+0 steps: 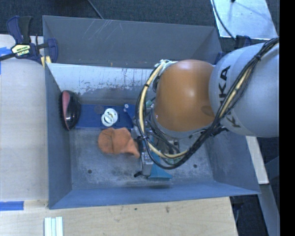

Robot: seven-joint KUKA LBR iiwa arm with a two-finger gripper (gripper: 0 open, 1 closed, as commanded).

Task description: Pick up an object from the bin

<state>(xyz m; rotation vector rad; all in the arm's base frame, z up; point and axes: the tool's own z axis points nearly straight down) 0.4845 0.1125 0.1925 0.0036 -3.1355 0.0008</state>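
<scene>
Gripper (pixel 146 170) low beside orange lump (pixel 117 141), bin (pixel 137 196) front; its spread can't be told

"KUKA" lettering on grey robot arm (pixel 250 97), partly cable-covered

The bin (pixel 57 171) is being shown as matt grey metal, its back wall scratched and its floor scuffed and rough. The orange lump (pixel 119 141) is being seen as soft, matt, cloth-like stuff. A glossy sheen is being given off by the black rounded thing (pixel 71 113) and by the smooth orange cover (pixel 184 95) on the wrist.
</scene>
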